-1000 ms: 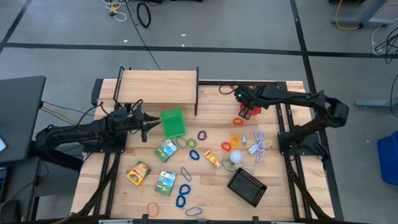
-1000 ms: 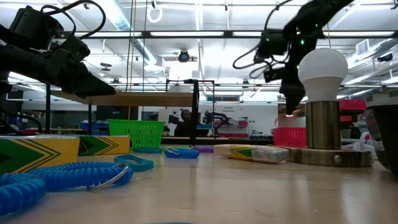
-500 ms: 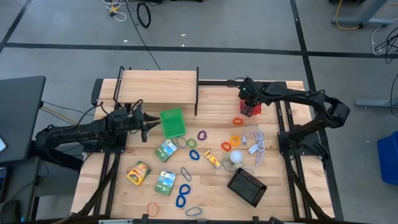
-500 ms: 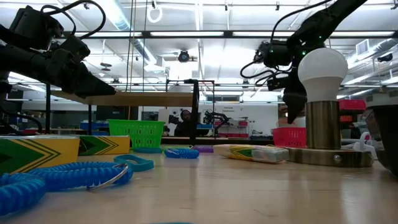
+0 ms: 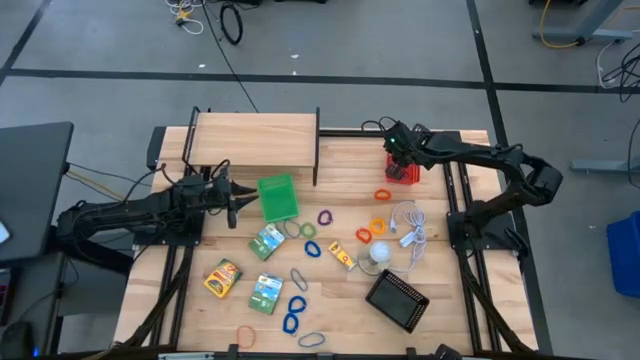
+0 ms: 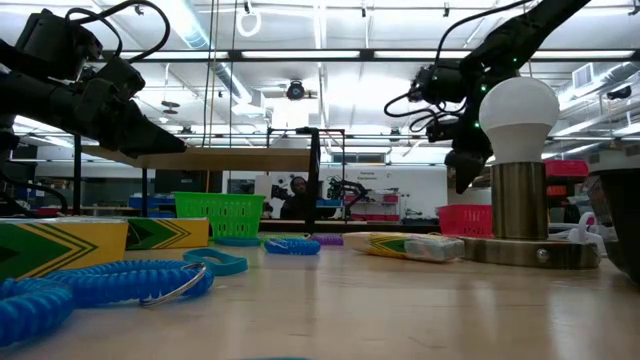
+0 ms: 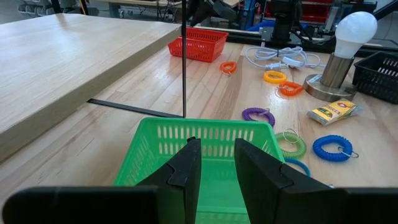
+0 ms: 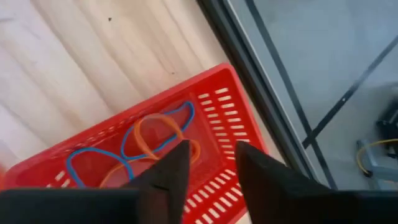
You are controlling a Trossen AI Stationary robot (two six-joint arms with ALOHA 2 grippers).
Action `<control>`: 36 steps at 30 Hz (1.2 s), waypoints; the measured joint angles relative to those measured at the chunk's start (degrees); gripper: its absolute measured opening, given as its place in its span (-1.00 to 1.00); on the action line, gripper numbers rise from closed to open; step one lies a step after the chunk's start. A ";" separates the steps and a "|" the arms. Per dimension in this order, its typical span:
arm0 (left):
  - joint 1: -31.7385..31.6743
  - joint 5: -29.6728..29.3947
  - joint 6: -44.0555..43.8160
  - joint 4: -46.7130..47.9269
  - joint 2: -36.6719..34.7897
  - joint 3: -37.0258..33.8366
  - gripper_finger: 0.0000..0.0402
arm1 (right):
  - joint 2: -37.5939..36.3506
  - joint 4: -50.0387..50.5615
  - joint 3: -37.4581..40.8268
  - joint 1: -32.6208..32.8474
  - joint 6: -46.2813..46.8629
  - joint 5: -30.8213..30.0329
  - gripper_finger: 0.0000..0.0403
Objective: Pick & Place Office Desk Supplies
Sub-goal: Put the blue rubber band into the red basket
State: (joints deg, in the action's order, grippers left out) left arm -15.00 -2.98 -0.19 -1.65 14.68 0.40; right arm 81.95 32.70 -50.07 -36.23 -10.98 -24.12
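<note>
Office desk supplies: thin blue loops [image 8: 158, 127] and an orange loop [image 8: 166, 142], limp and curved, are seen lying flat inside the red mesh basket [image 8: 227, 155]. The right gripper [image 8: 208, 163] is held directly above, fingers parted, empty. The left gripper [image 7: 216, 163], narrowly parted, is held over the green basket [image 7: 205, 140].

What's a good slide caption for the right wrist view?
Right gripper, fingers apart, hovers over the red basket holding blue and orange loops.
</note>
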 joint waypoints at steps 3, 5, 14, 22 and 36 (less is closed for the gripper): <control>-0.01 0.00 -0.01 -0.02 -0.01 0.00 -0.48 | 0.01 -1.19 -0.16 0.04 -0.25 -0.09 -0.07; -0.02 0.00 -0.01 -0.04 -0.02 0.00 -0.48 | 0.02 -1.49 -0.92 0.39 -0.24 0.25 0.01; -0.01 -0.04 -0.02 -0.23 -0.02 -0.02 -0.48 | -4.62 -10.58 -2.16 10.38 -2.35 13.25 0.03; 0.00 -0.04 -0.02 -0.46 -0.02 -0.04 -0.48 | -5.96 -17.91 -2.25 25.81 -0.69 20.04 0.00; -0.02 -0.04 -0.48 -0.66 -0.02 -0.04 -0.48 | 4.85 -13.48 -10.60 44.25 17.75 18.82 0.00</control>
State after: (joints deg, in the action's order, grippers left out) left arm -15.03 -3.03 -0.67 -2.31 14.66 0.36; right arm 86.80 19.22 -60.67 8.02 6.76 -5.30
